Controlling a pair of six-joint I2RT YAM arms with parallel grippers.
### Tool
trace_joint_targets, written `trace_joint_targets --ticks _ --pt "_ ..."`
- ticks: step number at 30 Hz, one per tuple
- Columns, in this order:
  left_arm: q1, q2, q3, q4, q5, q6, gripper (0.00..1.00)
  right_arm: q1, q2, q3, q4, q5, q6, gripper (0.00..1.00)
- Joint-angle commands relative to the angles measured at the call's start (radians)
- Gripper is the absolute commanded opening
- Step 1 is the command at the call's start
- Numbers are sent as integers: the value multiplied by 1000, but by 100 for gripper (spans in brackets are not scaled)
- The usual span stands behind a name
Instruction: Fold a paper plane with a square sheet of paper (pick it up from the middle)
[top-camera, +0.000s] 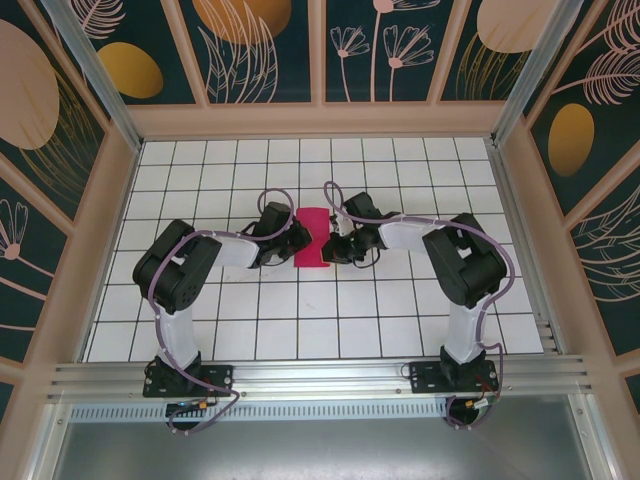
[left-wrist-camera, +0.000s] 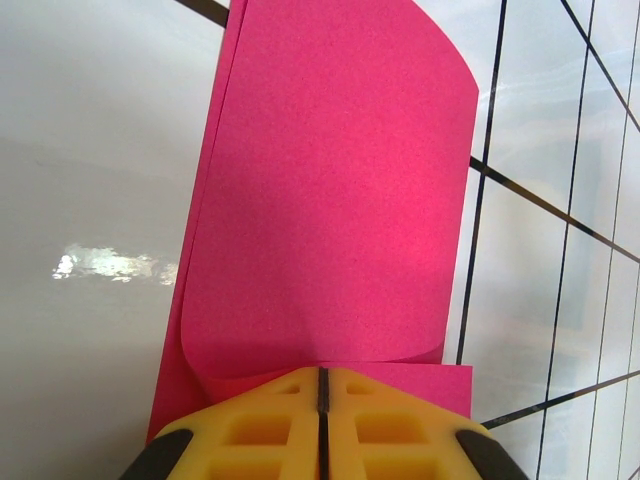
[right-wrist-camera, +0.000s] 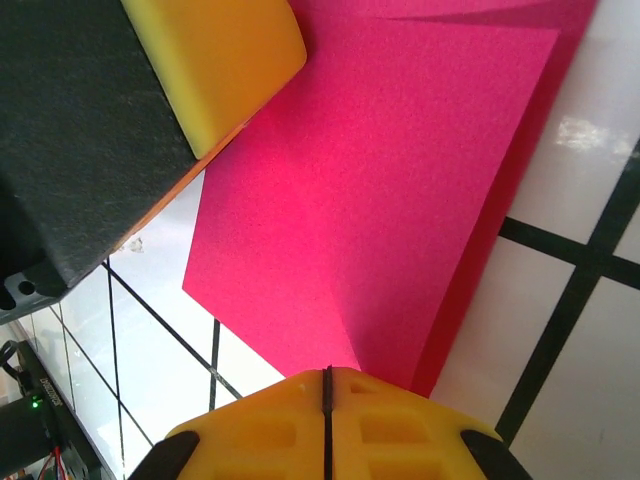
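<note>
Reaching inward from the near edge, both arms bend at the elbow and bring their wrists together over the middle of the table (top-camera: 400, 320). The left gripper (top-camera: 290, 240) has its yellow fingers nearly together, a thin dark seam between them, with nothing caught in that seam. In its wrist view the left gripper (left-wrist-camera: 322, 372) sits over the near edge of the sheet of paper (left-wrist-camera: 330, 200); whether the tips press on it cannot be told. The right gripper (top-camera: 335, 247) faces it from the other side, fully closed and holding nothing, and in its own view the right gripper (right-wrist-camera: 327, 370) has its tips at the paper's edge.

The sheet of paper (top-camera: 313, 238) lies between the two grippers, around the table's middle and a little toward the far edge. It is magenta-pink, plain, and doubled over into a narrow strip. The upper layer bows up in a loose curve in the left wrist view. In the right wrist view the sheet of paper (right-wrist-camera: 380, 180) shows a top flap lying slightly askew over the layer beneath.
</note>
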Motion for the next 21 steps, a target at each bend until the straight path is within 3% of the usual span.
trace_joint_targets --ticks 1,13,21 --pt "5 24 -38 -85 -7 -6 11 1 -24 6 -4 5 8 9" --pt "5 22 -39 -83 -4 -4 11 5 27 -20 -66 -26 -47 9" --pt "5 23 -41 -81 -4 -6 11 4 46 -2 -108 18 -63 9"
